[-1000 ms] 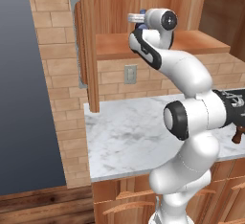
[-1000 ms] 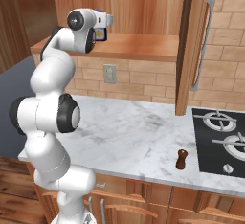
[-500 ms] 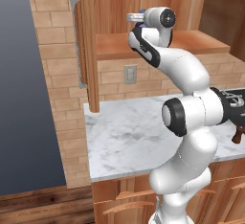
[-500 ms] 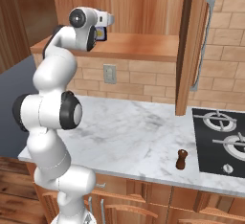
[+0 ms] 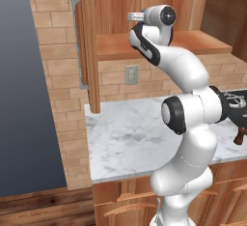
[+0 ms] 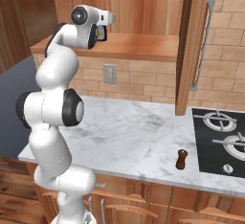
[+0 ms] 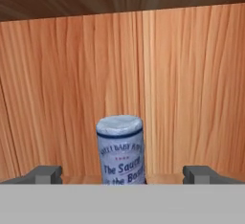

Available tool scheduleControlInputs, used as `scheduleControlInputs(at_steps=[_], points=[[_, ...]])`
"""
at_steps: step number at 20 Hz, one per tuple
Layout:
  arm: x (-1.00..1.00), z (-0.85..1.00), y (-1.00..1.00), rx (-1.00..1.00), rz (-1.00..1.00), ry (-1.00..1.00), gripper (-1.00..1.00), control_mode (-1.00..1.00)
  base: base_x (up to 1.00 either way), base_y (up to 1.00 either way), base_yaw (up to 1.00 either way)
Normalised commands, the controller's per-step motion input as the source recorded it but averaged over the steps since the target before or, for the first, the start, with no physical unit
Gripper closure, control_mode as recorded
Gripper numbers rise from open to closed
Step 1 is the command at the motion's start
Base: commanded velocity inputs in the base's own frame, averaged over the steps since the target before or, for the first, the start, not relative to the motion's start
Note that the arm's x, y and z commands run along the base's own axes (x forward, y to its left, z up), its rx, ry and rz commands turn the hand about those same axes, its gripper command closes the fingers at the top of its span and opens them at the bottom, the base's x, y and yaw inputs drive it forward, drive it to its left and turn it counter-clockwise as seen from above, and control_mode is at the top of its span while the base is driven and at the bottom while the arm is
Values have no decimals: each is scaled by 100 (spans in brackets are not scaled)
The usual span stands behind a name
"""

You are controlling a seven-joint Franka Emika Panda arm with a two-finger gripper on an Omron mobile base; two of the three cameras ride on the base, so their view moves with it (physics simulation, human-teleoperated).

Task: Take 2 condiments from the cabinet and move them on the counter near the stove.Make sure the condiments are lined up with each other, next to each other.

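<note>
Cabinet (image 7: 191, 74) interior, pale-topped bottle (image 7: 120, 150) centred between spread claw (image 7: 122, 175) fingers.

The cabinet (image 5: 159, 44) is viewed from behind the arm on its left in one base view and on its right in the other (image 6: 139, 46); its shelf and the counter (image 5: 125, 138) below are shared by both. The cabinet's back panel (image 7: 143, 89) is faced closely and level by the hand view.
</note>
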Motion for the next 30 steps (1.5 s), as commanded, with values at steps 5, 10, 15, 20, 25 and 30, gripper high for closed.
scheduleControlInputs(at_steps=[5, 10, 15, 20, 25, 30], points=[[10, 0, 0, 0, 0, 2, -100, -100, 0, 0, 0], [7, 0, 0, 0, 0, 1, -100, -100, 0, 0, 0], [1, 0, 0, 0, 0, 0, 100, -100, 0, 0, 0], [0, 0, 0, 0, 0, 0, 100, -100, 0, 0, 0], [0, 0, 0, 0, 0, -2, 100, -100, 0, 0, 0], [-2, 7, 0, 0, 0, -1, 100, -100, 0, 0, 0]])
